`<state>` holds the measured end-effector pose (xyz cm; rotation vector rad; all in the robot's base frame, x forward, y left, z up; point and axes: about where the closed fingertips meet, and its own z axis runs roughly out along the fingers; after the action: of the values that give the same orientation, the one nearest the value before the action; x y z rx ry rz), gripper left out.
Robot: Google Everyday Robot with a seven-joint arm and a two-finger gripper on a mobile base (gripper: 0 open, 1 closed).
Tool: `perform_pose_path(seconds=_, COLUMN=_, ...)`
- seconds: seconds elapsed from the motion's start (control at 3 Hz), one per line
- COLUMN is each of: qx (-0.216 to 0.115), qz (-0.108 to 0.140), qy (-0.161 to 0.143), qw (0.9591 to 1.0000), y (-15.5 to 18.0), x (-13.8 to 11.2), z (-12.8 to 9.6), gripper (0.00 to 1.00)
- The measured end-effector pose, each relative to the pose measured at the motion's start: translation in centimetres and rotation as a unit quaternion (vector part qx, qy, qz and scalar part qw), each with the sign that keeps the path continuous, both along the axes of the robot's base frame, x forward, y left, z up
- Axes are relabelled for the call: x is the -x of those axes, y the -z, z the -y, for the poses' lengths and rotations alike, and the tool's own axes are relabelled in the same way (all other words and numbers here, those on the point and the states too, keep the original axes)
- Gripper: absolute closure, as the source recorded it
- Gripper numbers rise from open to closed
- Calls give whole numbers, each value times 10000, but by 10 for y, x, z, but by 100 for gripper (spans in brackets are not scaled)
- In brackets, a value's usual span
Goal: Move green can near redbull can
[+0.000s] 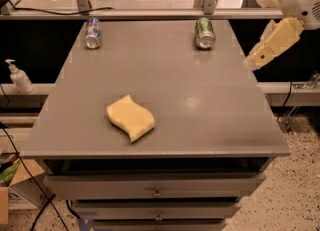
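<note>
clutter: yellow sponge (131,118) mid-table (off the line between the cans)
cans: green can (204,32) and redbull can (92,25) well apart
gripper (256,60): off table's right edge, empty, wide open

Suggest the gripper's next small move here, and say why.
Probably swing the gripper in toward the green can: it hangs beyond the right edge of the table, and that can lies untouched at far right, the redbull can at far left.

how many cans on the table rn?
2. The redbull can sits at the far left of the table; the green can at the far right. The gripper hangs off the table's right edge, near the green can. None seem hidden.
</note>
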<state>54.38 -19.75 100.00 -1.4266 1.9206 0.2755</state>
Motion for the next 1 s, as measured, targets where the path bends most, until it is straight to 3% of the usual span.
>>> perform_pose_path(seconds=0.33, qx=-159, qz=45, qy=253, qw=9995, y=9, x=-6, z=-3, gripper=0)
perform_pose_path(seconds=1.0, qx=-633, qz=331, qy=938, qw=9930, y=43, x=-94, z=-29, gripper=0)
